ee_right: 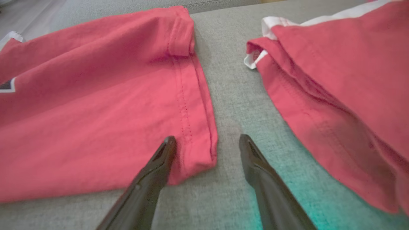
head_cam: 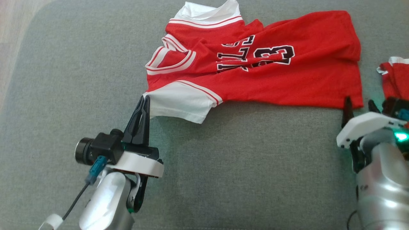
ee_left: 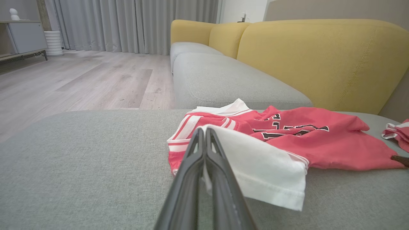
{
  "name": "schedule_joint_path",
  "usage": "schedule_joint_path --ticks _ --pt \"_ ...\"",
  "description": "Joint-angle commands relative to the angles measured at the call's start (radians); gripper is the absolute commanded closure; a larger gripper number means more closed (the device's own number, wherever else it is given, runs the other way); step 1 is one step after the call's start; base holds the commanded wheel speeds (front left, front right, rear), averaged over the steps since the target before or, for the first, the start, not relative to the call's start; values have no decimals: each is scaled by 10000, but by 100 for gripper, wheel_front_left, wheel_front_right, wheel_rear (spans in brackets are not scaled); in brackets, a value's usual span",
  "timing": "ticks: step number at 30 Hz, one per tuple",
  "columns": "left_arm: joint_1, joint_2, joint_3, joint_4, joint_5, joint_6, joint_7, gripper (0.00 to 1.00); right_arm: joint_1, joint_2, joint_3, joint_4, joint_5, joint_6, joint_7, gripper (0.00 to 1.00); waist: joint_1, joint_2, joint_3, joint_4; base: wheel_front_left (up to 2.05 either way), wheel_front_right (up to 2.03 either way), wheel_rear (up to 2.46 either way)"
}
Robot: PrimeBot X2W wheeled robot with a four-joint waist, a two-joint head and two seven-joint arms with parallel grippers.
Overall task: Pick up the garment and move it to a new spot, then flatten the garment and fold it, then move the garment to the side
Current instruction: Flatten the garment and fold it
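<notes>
Jersey (head_cam: pixel 271 73), red: crumpled on grey cushion (head_cam: pixel 80 95); "3" legible, lettering folded. Left tool (head_cam: pixel 145 99) pinches white sleeve (head_cam: pixel 179 107). Right tool (head_cam: pixel 358 102) wide, at hem corner (ee_right: pixel 204 159). Second red garment (head_cam: pixel 394 80) beside.

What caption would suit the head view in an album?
Left gripper pinches the white sleeve of the red jersey on the grey cushion; the open right gripper hovers by its hem.

head view looks steeply down on the sofa seat (head_cam: pixel 64 95); both wrist views skim it low, sharing the jersey (head_cam: pixel 306 80).
</notes>
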Motion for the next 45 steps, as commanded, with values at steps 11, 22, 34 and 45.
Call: schedule_joint_path --ticks 11,22,34,45 --pt "-416 142 293 -342 -94 115 -74 100 -809 -16 -62 1605 -784 37 -369 100 0 0 -146 -54 0 0 0" --pt "-221 205 664 -574 -536 151 -102 100 -1312 -16 855 2105 142 37 -1756 100 0 0 -887 -634 0 0 0" --pt "-1910 788 1289 -2201 -1002 -119 376 100 -2105 -16 3446 -933 1559 37 -1750 100 0 0 -2076 -1155 0 0 0" --pt "-3507 1359 1946 -5488 -1328 316 2062 100 -1793 -1058 4599 -6967 2650 37 869 100 0 0 -2751 -1419 0 0 0"
